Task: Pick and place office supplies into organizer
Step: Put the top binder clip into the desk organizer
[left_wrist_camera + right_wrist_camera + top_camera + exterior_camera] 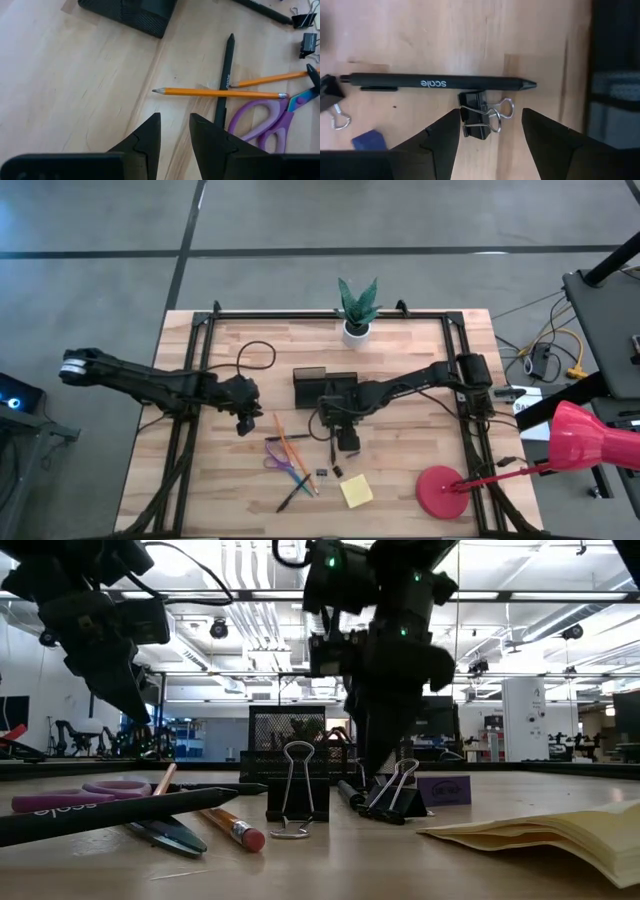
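Just in front of the organizer [325,387], mid-table, the right gripper [490,130] hovers low with jaws wide apart and empty, straddling a black binder clip [479,121] that lies just beside a black pen [440,82]. Step in hand looks like picking that clip: the gripper should drop straight down, keep the fingers clear of the pen, close on the clip body rather than the wire loops, then lift before moving toward the organizer. The left gripper [175,135] waits near the pencils, jaws slightly parted, holding nothing.

Counts: 2 orange pencils [220,92], 1 purple scissors [267,120], at least 2 black pens, 1 yellow sticky pad [356,492], 2 binder clips, 1 organizer, 1 potted plant [357,308].
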Available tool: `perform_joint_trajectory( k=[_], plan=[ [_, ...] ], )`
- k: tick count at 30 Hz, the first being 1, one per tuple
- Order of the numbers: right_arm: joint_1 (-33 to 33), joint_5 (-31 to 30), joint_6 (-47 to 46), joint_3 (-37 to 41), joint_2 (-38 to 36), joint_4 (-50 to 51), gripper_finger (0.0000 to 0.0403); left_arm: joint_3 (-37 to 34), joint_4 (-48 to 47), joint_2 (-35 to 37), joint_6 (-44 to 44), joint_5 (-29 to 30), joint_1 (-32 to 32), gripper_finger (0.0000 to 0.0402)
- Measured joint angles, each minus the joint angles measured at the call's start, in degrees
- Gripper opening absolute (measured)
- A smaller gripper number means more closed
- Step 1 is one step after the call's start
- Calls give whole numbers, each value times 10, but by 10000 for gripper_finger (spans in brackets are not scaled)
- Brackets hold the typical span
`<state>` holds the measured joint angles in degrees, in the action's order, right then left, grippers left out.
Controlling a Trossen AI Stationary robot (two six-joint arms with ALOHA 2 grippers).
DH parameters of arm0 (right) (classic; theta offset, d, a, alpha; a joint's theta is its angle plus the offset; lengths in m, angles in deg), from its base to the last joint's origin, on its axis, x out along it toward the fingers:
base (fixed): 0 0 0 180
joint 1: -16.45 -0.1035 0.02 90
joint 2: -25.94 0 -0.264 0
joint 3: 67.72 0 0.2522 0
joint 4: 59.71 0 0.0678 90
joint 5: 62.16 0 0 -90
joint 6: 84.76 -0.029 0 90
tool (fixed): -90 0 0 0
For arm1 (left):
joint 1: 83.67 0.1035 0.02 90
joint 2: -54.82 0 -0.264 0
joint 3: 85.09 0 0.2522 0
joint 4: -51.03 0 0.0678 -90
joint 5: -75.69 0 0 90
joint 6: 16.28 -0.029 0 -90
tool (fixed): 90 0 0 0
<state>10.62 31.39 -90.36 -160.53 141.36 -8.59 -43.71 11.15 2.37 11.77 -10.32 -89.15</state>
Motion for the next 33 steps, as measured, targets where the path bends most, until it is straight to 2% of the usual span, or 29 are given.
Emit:
perform_joint_trajectory(
  k=[6, 16, 22, 33],
  plan=[
    [0, 12, -48, 0, -2, 10, 198, 0, 0, -4, 0, 0, 2, 88],
    [0, 41, -77, -1, -3, -3, 164, 0, 0, -8, 0, -1, 3, 88],
    [2, 42, -76, -1, -2, -25, 128, 0, 0, -8, 1, -1, 3, 88],
    [3, 44, -47, 0, -2, -2, 48, 0, 0, -8, 1, -1, 3, 88]
  ],
)
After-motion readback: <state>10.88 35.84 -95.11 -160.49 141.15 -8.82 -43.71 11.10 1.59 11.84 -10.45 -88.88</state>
